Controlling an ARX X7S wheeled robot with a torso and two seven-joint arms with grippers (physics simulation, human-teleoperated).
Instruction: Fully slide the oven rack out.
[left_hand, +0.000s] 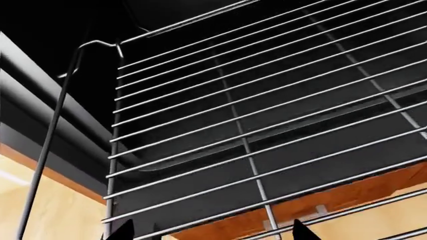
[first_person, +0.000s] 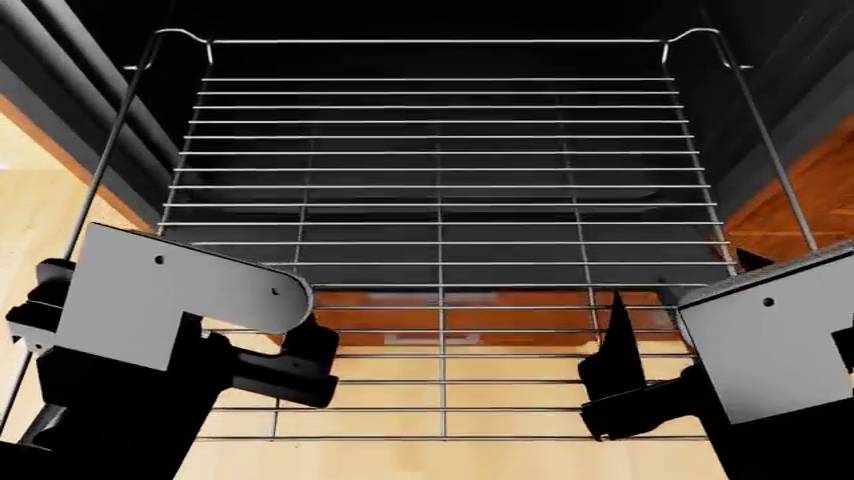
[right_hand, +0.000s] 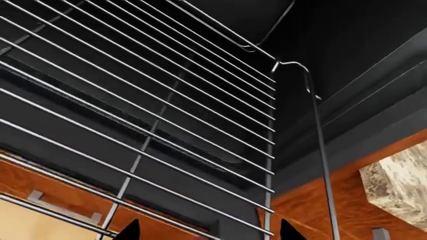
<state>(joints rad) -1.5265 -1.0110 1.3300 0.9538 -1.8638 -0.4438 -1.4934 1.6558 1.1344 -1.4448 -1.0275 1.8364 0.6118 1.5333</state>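
We see the oven rack (first_person: 441, 200) filling the frame's centre, its near part over orange wood cabinetry (first_person: 787, 195) and pale flooring (first_person: 40, 200). Our left gripper (first_person: 300, 365) at lower left and right gripper (first_person: 607, 375) at lower right sit at its near rods; whether either grips them we cannot tell.

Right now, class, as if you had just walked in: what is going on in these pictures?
A two-armed robot is working on a silver wire oven rack. The rack already reaches well out of the dark oven toward the robot, over wooden cabinet fronts and pale floor. The left gripper and right gripper sit at the rack's near end, one toward each side. Whether either is clamped on a rod cannot be told.
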